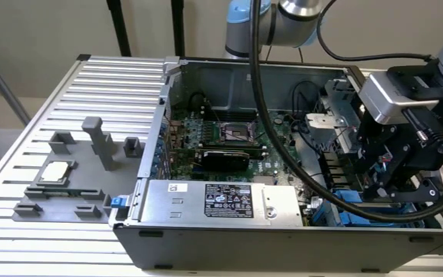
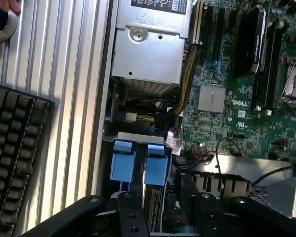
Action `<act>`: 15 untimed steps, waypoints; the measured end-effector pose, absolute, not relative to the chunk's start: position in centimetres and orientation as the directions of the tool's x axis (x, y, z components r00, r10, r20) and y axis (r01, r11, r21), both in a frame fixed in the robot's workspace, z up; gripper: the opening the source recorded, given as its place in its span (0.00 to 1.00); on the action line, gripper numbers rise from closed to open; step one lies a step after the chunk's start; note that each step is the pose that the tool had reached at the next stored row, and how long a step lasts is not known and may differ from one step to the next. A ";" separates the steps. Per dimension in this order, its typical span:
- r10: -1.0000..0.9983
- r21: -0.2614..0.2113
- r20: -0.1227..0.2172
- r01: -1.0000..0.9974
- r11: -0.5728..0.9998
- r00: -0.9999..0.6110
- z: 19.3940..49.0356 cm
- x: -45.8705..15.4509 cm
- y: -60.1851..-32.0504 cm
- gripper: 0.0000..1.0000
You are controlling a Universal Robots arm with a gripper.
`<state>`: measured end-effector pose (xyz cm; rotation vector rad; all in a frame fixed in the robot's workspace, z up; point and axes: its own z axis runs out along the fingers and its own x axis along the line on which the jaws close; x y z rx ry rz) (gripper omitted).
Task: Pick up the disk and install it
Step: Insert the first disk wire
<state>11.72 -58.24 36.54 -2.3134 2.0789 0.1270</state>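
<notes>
Pincer (image 2: 163, 212) hovered over the blue-framed disk (image 2: 156, 170), slotted in the drive bay (image 2: 133, 136) just beside the silver box (image 2: 148, 54) — couldn't tell its grip state. Best pressed straight and square — cables (image 2: 185, 79) beside the box might snag.

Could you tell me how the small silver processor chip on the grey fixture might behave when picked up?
The processor chip looks thin, flat and square: probably stiff, light, unlikely to roll. Its smooth silver top may be slippery. Lying flat on the grey fixture, it offers little edge.
</notes>
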 end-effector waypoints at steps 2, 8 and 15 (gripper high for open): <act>-0.991 0.033 -0.082 -0.994 -0.108 0.105 37.2 12.1 -58.2 1.00; -0.991 0.032 -0.086 -0.994 -0.108 0.105 38.9 13.8 -58.2 0.00; -0.991 0.033 -0.088 -0.994 -0.108 0.105 38.9 16.2 -58.2 0.00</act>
